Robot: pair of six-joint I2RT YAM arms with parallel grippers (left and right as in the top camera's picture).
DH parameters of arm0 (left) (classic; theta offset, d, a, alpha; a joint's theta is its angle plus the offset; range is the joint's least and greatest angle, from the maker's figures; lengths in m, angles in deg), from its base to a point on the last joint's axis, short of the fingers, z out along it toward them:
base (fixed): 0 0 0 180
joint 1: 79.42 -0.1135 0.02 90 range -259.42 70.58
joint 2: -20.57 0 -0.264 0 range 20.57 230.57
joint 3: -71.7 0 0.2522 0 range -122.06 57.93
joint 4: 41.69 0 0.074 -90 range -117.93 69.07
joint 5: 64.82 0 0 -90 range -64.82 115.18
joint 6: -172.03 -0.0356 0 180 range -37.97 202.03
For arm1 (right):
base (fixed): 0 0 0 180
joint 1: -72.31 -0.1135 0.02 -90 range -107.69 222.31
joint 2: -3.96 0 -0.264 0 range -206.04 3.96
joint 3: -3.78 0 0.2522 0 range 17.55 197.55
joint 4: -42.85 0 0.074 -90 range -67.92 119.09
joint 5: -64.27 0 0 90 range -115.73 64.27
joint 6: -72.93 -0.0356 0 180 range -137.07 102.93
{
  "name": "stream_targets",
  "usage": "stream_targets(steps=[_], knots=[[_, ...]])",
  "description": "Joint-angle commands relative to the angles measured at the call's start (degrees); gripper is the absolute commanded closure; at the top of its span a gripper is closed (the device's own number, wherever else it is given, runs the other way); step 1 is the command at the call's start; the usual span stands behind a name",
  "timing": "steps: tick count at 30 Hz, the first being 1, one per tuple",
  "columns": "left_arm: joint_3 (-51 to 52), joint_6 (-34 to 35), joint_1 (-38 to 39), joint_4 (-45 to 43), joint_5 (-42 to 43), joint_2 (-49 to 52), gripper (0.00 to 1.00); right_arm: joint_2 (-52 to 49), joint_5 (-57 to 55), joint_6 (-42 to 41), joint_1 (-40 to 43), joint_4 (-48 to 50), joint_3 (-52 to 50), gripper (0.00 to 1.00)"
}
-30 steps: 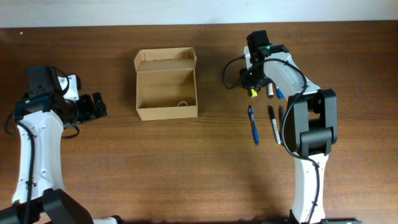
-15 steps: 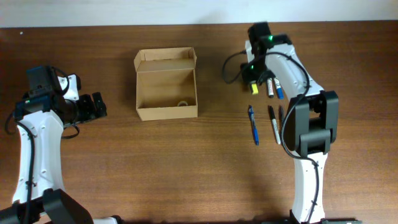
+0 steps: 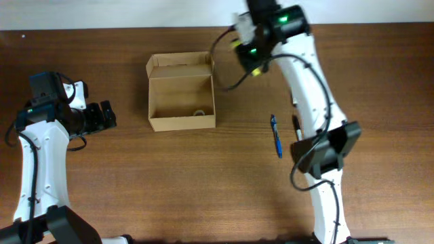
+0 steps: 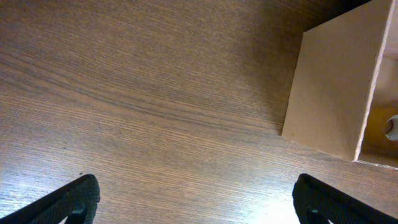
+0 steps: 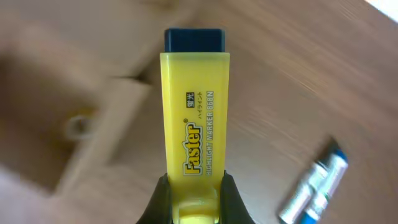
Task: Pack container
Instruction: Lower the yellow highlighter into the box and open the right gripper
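Overhead view: the container (image 3: 181,91) stands open on the table (image 3: 135,190) between the two arms, lid flap folded back at its far side
Container handling: thin cardboard, probably light, easy to shove or dent; the walls flex, so steady it by a side wall and load it from above
Right gripper (image 3: 252,57): pinched on a yellow highlighter (image 5: 194,124) at its lower end, dark end pointing away, near the container's far right corner
Highlighter handling: hard smooth plastic, light; it may pivot in such a narrow pinch
Left gripper (image 3: 103,116): spread wide, holding nothing, near the container's left wall
Also on the table: a blue pen (image 3: 276,135), well apart to the right
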Motion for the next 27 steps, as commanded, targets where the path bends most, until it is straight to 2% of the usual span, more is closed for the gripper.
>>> stream_targets(steps=[1, 8, 12, 16, 21, 27], knots=[[0.20, -1.09, -0.20, 0.00, 0.81, 0.17, 0.00, 0.37, 5.51, 10.01, -6.88, -1.38, 1.75, 0.96], [0.20, -1.09, -0.20, 0.00, 0.81, 0.17, 0.00, 0.33, 5.44, 23.43, -16.96, -0.74, -0.94, 0.96], [0.20, -1.09, -0.20, 0.00, 0.81, 0.17, 0.00, 0.28, 5.44, 30.32, -20.00, 2.58, -6.80, 0.96], [0.20, -1.09, -0.20, 0.00, 0.81, 0.17, 0.00, 0.28, 5.49, 31.34, -19.82, 9.75, -15.56, 0.96], [0.20, -1.09, -0.20, 0.00, 0.81, 0.17, 0.00, 0.28, 5.57, 36.94, -18.73, 18.95, -26.67, 0.96], [0.20, -1.09, -0.20, 0.00, 0.81, 0.17, 0.00, 0.26, 7.63, 36.89, -17.88, 21.59, -29.55, 0.96]])
